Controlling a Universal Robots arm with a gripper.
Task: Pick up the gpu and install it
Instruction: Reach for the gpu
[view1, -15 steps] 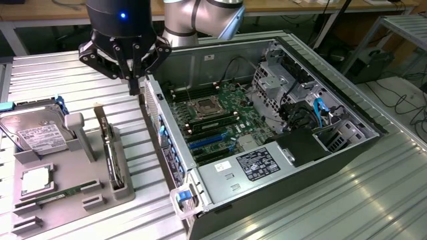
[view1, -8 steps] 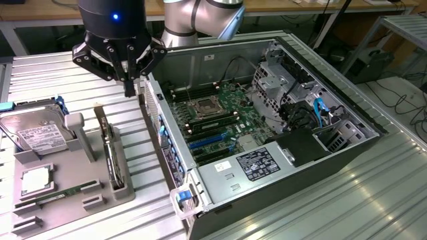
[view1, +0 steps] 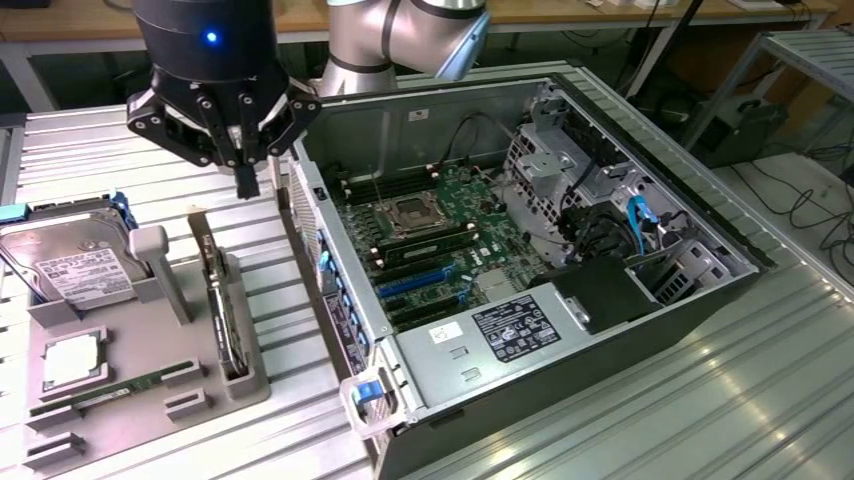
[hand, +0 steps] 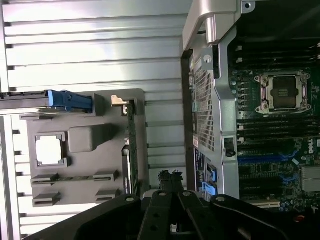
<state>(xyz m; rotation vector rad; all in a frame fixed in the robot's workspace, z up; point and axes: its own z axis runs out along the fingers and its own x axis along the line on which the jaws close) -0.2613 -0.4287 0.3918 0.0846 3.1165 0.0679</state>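
Currently, exterior view: the gripper (view1: 246, 186) hangs clenched and empty above the grey holder tray (view1: 140, 335), fingers pressed together. The gpu (view1: 224, 300) stands on edge in a slot of that tray, thin and dark, clear of the fingertips. On the exterior view's left, the hard drive (view1: 74, 265) carries a white label. The power supply (view1: 514, 325) inside the open computer case (view1: 694, 230) carries a black-and-white label. Printing on both is too small to read.

Wrist view: the closed fingers (hand: 160, 215) sit between the gpu (hand: 131, 145) and the case wall (hand: 202, 110). This view looks straight down on the processor socket (hand: 280, 92) and the blue expansion slots (hand: 265, 160).
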